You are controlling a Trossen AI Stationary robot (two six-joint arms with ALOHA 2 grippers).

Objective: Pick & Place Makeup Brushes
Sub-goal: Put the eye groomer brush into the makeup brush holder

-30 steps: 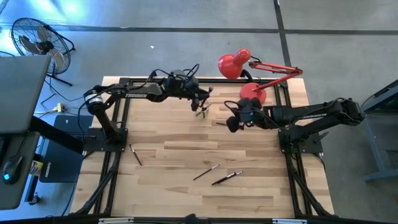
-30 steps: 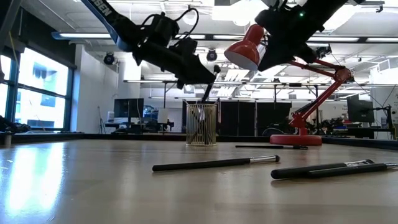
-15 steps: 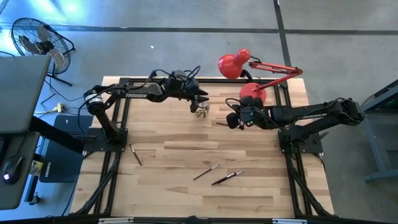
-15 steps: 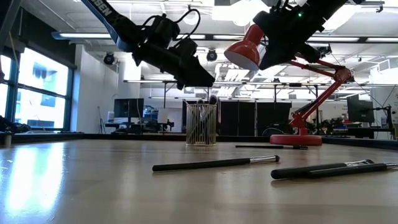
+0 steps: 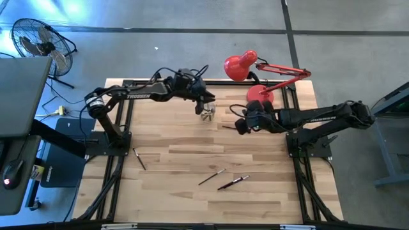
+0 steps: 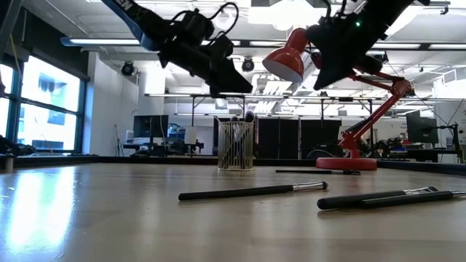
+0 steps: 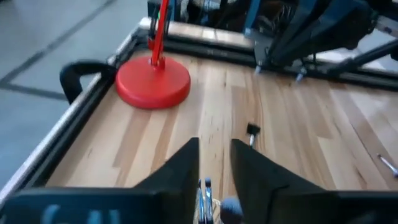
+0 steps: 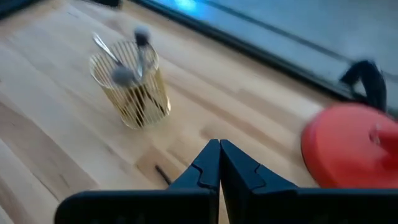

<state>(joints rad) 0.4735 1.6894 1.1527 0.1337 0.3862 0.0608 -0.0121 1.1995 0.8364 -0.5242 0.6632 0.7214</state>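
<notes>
Left gripper (image 7: pixel 214 163) fingers narrowly apart over wire cup (image 8: pixel 130 87) | right gripper (image 8: pixel 219 163) fingers pressed together | high and low views show four loose makeup brushes (image 5: pixel 211 177)

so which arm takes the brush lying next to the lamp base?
Right, probably. The right pincer, fingers shut and empty, hangs almost over that brush. The left pincer, open, is above the wire cup, farther from the brush.
</notes>
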